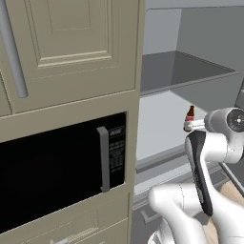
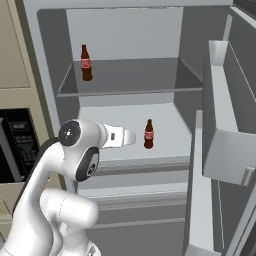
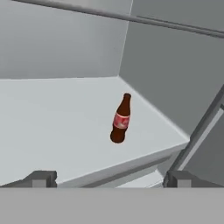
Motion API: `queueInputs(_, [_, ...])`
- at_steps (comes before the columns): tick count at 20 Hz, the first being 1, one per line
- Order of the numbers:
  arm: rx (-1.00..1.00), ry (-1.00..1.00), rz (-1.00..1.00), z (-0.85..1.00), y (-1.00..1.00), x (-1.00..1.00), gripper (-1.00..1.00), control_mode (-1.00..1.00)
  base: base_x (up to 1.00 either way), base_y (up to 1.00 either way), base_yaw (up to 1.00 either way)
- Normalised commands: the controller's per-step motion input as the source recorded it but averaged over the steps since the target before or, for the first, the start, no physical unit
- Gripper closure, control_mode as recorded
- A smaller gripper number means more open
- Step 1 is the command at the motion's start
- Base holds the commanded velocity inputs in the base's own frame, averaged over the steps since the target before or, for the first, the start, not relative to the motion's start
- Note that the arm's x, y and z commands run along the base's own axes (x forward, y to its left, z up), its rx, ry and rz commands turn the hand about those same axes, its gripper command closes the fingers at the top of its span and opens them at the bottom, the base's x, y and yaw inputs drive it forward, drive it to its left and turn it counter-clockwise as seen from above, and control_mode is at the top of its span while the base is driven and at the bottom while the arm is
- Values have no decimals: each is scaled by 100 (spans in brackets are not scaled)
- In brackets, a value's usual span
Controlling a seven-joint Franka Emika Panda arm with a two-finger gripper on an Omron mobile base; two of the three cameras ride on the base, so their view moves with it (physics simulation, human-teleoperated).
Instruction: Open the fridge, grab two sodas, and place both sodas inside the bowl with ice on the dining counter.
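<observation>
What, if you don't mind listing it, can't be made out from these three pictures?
- Lower soda, left base view: bottom hidden by the arm, just neck, cap and upper body show.
- Hand, hand view: tips cut by the bottom edge; wide apart, holding nothing.
- Soda labels, such as on the upper soda: too small to read.
- Fridge, right base view: top and bottom cropped.

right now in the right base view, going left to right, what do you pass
microwave → upper-shelf soda → gripper → lower-shelf soda → open fridge door
</observation>
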Motion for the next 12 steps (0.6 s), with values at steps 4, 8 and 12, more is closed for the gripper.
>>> queueInputs(4, [1,-2,0,-20,-2,21,-100,-100,0,0,0])
queueInputs(8, [3,-2,0,-11,-12,14,-100,-100,0,0,0])
queueInputs(12, [6,-1,0,-8,-9,8,-100,-100,0,0,0])
